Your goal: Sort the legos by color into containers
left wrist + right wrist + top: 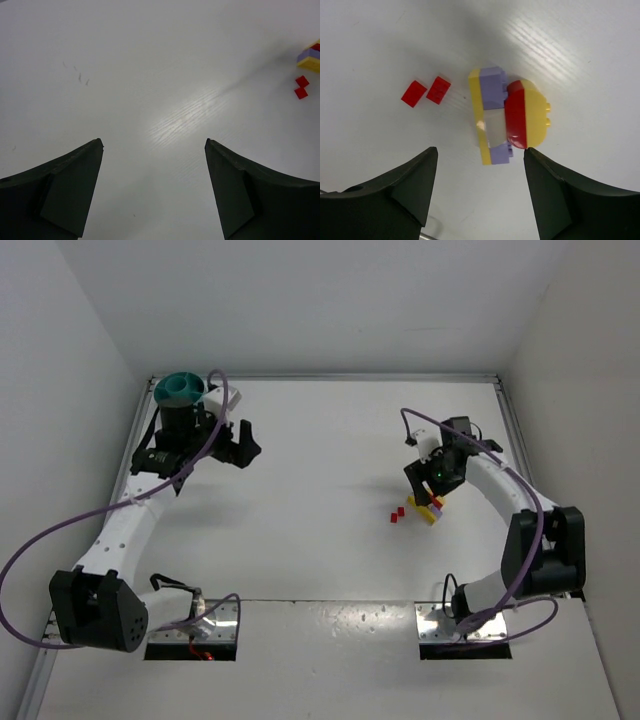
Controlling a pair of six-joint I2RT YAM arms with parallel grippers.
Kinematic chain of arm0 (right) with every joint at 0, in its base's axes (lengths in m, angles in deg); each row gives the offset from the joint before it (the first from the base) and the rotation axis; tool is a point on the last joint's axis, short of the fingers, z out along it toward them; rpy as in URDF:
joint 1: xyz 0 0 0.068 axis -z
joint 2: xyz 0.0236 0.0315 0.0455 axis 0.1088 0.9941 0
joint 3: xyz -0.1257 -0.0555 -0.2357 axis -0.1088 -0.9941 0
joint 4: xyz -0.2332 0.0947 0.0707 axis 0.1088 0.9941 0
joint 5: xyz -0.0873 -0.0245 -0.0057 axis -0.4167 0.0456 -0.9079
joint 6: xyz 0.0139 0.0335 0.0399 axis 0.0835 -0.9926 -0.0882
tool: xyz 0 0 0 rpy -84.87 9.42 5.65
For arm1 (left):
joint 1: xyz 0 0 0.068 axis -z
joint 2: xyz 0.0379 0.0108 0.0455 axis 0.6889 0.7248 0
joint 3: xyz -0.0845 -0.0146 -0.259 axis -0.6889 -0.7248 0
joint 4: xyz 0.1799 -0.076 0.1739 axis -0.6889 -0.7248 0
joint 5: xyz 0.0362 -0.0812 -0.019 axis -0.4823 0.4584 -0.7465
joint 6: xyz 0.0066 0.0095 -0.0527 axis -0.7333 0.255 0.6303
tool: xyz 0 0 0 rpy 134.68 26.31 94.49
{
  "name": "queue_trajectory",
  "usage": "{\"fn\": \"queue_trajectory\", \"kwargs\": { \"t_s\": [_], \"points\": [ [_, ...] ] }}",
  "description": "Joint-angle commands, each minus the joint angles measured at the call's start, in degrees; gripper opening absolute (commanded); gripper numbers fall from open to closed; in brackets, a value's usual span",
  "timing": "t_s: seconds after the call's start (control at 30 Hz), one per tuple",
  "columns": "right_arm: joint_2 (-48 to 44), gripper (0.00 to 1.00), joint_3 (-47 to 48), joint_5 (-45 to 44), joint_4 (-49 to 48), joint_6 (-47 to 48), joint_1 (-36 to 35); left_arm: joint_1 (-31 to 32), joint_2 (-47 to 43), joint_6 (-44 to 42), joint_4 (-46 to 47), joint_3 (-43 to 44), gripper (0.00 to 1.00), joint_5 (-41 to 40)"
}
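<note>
Left gripper (155, 145): jaws spread wide, nothing between them, only bare white desk (320, 430) below; holds and touches nothing. In the top view it sits in the upper left of the frame.

Right gripper (480, 150): jaws spread wide, holds nothing. It hangs over the clump of joined plastic bricks (505, 115). In the right wrist image the right-hand fingertip lines up with the clump's lower edge; height over it and contact cannot be told.

Clump, look: a long thin yellow plate, purple bricks against it, then a red rounded piece and a yellow rounded piece with two studs.

Clump, orientation: in the right wrist view the long axis runs top to bottom of the frame, slightly tilted; studs point to the frame's right.

Clump, place: right of centre in the top view, on the desk.

Two small red flat bricks (426, 92): loose, side by side, to the left of the clump, each lying on a diagonal.

Round teal plastic bowl (180, 388): upper left corner of the desk in the top view, partly behind the left arm, well apart from all the bricks.
</note>
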Motion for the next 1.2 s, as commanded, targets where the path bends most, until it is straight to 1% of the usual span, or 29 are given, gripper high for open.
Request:
{"fn": "queue_trajectory", "kwargs": {
  "t_s": [0.0, 0.07, 0.13, 0.17, 0.27, 0.3, 0.37, 0.4, 0.47, 0.5, 0.6, 0.67, 0.7, 0.8, 0.83, 0.9, 1.07, 1.17],
  "points": [
    [-4.69, 0.71, -0.04, 0.78, -0.16, 11.02, 2.06, 1.01, -1.76, -2.38, 1.11, -0.53, 0.89, 4.57],
    [-6.97, 0.71, -0.92, 1.32, -0.16, 16.50, 2.94, 1.01, -1.76, -2.92, 0.59, -0.53, 0.90, 7.64],
    [-7.51, 0.71, -0.93, -1.30, -0.68, 21.77, 4.52, 1.01, -1.76, -3.53, 0.59, -0.53, 0.90, 8.97],
    [-5.51, 0.71, 0.03, -2.54, -0.68, 21.80, 5.14, 1.01, -1.15, -3.54, 0.59, -0.53, 0.90, 8.98],
    [-0.06, 0.64, 6.35, -2.82, 3.70, 21.80, 9.00, 1.63, -0.62, -2.92, 0.59, -0.01, 0.90, 8.98],
    [2.75, 0.61, 8.20, -1.77, 4.41, 21.80, 11.27, 1.63, -0.62, -2.92, 0.59, 0.00, 0.90, 8.98],
    [4.52, 0.60, 8.74, -0.19, 6.59, 21.18, 13.22, 2.15, -0.09, -2.92, 0.59, 0.00, 0.90, 8.98],
    [5.32, 0.59, 9.44, 2.95, 7.92, 21.79, 14.80, 2.15, -0.09, -2.92, 0.59, 0.00, 0.90, 8.98],
    [6.46, 0.58, 9.45, 6.40, 12.21, 24.85, 16.04, 2.15, -0.09, -2.92, 0.59, -0.52, 0.90, 8.98],
    [6.47, 0.57, 8.92, 9.46, 13.19, 25.92, 16.57, 2.15, -0.09, -2.92, 0.59, -0.53, 0.90, 8.98],
    [4.72, 0.57, 6.03, 14.13, 15.66, 29.17, 17.19, 2.15, -0.62, -3.45, 0.59, -0.53, 0.90, 8.36],
    [4.18, 0.57, 3.92, 15.63, 16.27, 30.05, 17.71, 2.15, -0.62, -3.45, 0.59, -0.53, 0.90, 8.36],
    [3.57, 0.57, 3.30, 16.77, 16.28, 30.58, 17.71, 2.15, -0.10, -3.45, 0.59, -0.53, 0.90, 8.36],
    [3.04, 0.63, 0.66, 19.41, 15.58, 30.06, 17.71, 2.15, -0.09, -2.83, 1.19, -0.53, 0.90, 8.36],
    [3.04, 0.64, 0.13, 19.42, 15.58, 29.27, 17.71, 2.15, 0.52, -2.31, 1.20, -0.53, 0.90, 8.36],
    [3.65, 0.65, -1.54, 19.42, 12.42, 26.29, 17.10, 2.15, 1.05, -1.78, 1.73, -0.53, 0.90, 8.36],
    [4.18, 0.65, -4.08, 16.18, 3.56, 19.70, 17.10, 2.15, 1.05, -1.78, 2.26, -0.53, 0.90, 7.75],
    [4.18, 0.65, -4.62, 14.94, 0.82, 18.46, 17.10, 2.15, 1.57, -1.78, 2.26, -0.53, 0.90, 7.75]
  ]
}}
